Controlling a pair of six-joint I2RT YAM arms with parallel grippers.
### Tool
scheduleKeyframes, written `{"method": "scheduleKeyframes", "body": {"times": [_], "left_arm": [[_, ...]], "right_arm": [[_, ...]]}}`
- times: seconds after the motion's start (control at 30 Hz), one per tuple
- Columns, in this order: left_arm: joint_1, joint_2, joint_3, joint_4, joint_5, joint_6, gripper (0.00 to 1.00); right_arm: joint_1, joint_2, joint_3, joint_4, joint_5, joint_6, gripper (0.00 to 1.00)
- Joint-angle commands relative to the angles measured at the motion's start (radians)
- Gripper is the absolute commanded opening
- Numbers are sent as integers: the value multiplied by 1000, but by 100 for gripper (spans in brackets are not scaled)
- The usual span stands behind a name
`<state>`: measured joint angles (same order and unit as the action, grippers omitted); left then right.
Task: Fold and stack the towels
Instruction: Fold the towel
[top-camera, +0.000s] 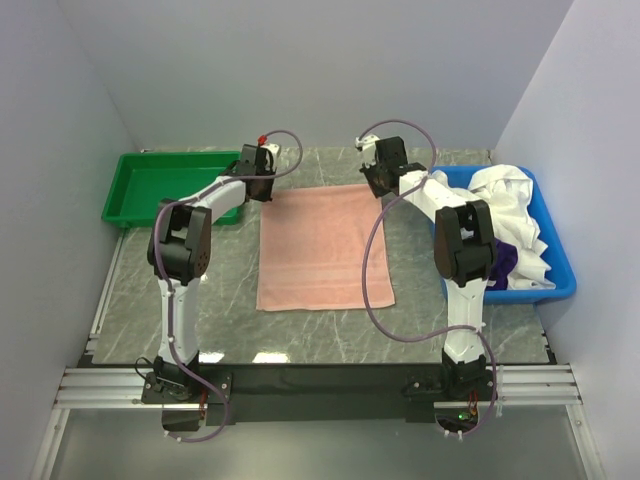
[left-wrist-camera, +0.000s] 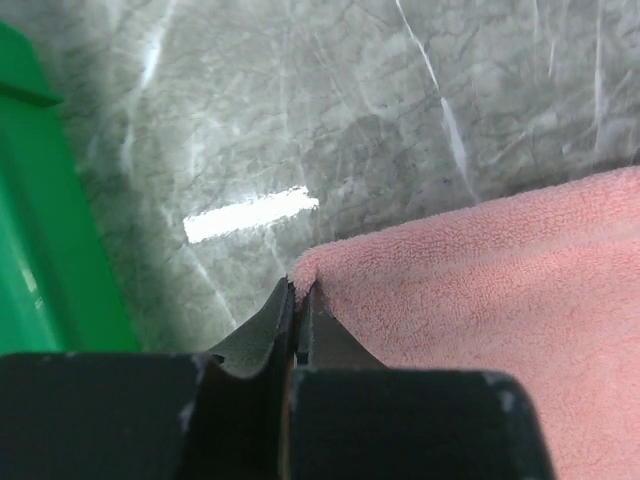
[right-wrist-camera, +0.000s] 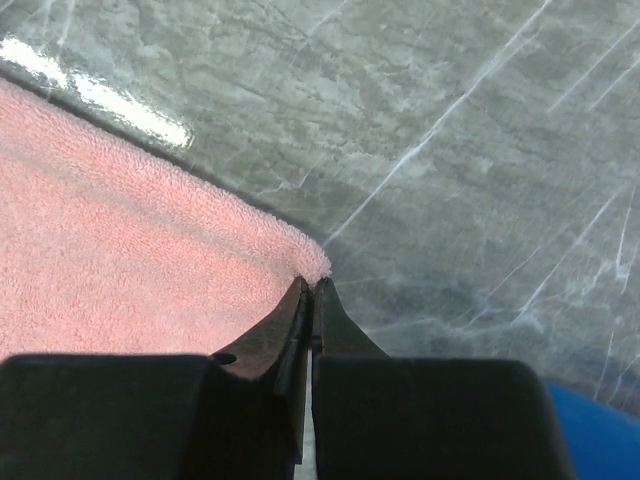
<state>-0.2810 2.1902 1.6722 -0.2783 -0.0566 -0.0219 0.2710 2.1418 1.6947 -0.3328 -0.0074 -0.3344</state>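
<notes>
Towel of salmon-pink terry cloth (top-camera: 322, 245) lies flat on the grey marbled worktop (top-camera: 200, 300); your left end effector (left-wrist-camera: 298, 298) and right end effector (right-wrist-camera: 312, 292) are each pinched together on one far corner.

Through the left wrist camera I saw the left claw (left-wrist-camera: 300, 296) with its two dark fingers pressed together, pinching the very corner of the salmon-pink towel (left-wrist-camera: 500, 300). The corner puckered to a small point right at the fingertips. From there the towel spread to the right and down, its terry nap plain to see and its upper edge running up toward the right side of the view. Grey, white-veined counter (left-wrist-camera: 350, 100) filled the space above, with a bright bar of glare (left-wrist-camera: 250, 213) just beyond the corner. The green tray (left-wrist-camera: 40, 230) stood along the left edge.
</notes>
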Motion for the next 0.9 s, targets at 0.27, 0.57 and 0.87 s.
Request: {"method": "scheduleKeyframes", "body": {"times": [0.27, 0.57, 0.87], "left_arm": [[37, -193, -144, 191, -82, 53, 1], [39, -325, -322, 271, -74, 31, 1], [32, -501, -489, 303, -57, -21, 1]], "right_arm": [[-23, -149, -78, 146, 100, -60, 0], [-18, -311, -301, 279, 72, -78, 0], [11, -497, -552, 382, 104, -60, 0]]}}
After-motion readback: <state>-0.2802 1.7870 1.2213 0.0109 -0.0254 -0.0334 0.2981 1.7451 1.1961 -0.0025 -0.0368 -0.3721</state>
